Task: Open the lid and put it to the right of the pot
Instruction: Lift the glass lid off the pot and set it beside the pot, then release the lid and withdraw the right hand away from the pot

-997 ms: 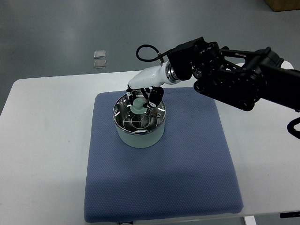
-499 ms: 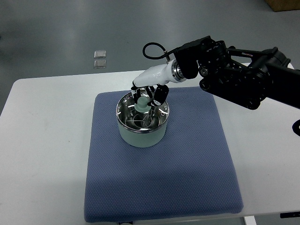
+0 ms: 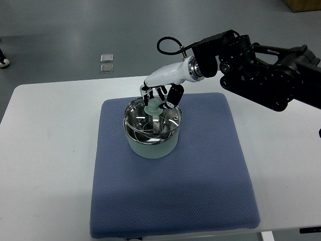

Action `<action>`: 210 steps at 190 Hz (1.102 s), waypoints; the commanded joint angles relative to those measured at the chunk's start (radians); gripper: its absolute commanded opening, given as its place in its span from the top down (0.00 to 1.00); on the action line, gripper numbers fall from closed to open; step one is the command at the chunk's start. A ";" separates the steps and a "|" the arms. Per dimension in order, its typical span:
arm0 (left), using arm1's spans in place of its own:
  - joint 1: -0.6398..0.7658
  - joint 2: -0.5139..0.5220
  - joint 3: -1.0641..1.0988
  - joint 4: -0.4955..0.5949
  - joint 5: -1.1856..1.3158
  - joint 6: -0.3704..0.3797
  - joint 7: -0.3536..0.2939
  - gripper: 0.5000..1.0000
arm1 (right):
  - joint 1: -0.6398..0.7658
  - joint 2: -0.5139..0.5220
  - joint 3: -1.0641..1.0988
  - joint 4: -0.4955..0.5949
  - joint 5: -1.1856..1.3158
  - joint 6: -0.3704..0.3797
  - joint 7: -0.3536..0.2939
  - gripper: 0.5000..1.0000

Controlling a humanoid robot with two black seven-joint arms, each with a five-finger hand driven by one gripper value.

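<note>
With your right hand [image 3: 159,98] closed on the pale green knob of the clear glass lid [image 3: 153,119] atop the mint-green round pot [image 3: 151,145], lift straight, then carry it right onto the blue padded mat [image 3: 210,165].

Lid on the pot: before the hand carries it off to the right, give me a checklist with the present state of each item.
1. Right hand closed on the lid knob: ok.
2. Lid lifted clear of the pot rim: cannot tell; the glass lid looks tilted, its near edge raised above the rim.
3. Pot upright on the blue mat: ok.
4. Mat right of the pot free for placing: ok.
5. Left hand out of the way: ok, not in view.
</note>
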 commanded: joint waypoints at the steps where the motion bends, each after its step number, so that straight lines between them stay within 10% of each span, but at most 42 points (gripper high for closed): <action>1: 0.000 0.000 0.000 0.000 0.000 0.000 0.000 0.00 | 0.008 -0.046 0.038 0.030 0.010 0.044 0.001 1.00; 86: 0.000 0.000 0.000 0.000 0.000 0.000 0.000 0.00 | -0.070 -0.364 0.078 0.122 0.021 0.023 0.090 1.00; 179: 0.000 0.000 0.000 0.000 0.000 0.000 0.000 0.00 | -0.276 -0.335 0.068 0.100 0.008 -0.104 0.084 1.00; 202: 0.000 0.000 0.000 0.000 0.000 0.000 0.000 0.00 | -0.290 -0.302 0.074 0.091 0.024 -0.129 0.084 0.28; 210: 0.000 0.000 0.000 0.000 0.000 0.000 0.000 0.00 | -0.294 -0.299 0.078 0.091 0.027 -0.143 0.084 0.19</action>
